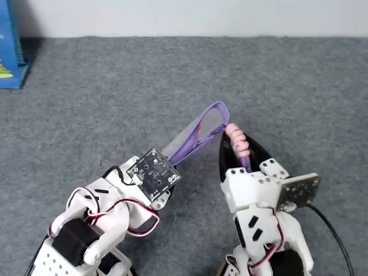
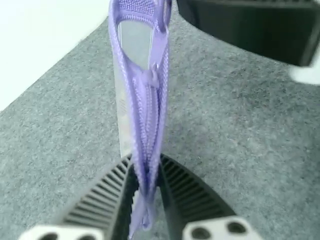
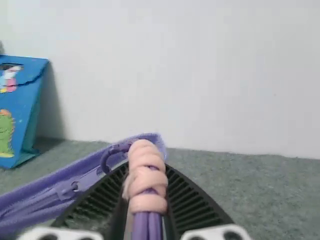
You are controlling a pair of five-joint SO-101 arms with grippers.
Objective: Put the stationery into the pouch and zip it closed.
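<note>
The left claw (image 2: 146, 167) is closed tight on the near end of the purple pouch (image 2: 145, 115), which stands on edge and runs away from it. Its wrist view shows what the high view hides: the zip teeth are meshed from the claw up to the slider (image 2: 150, 77), and past it the mouth gapes. The other arm's black finger sits just beyond that mouth.

The right claw (image 3: 146, 170) is clamped on the pouch's purple cord (image 3: 146, 185), wrapped in a pink coil. From the right wrist view, the pink coil lies just beside the pouch's far end, with the zip running off to one side.

The high view alone shows both arms side by side on the grey worktop (image 1: 86, 103), with pouch and cord meeting in a point. A blue box (image 1: 10, 52) stands at the far edge, by the white wall.
</note>
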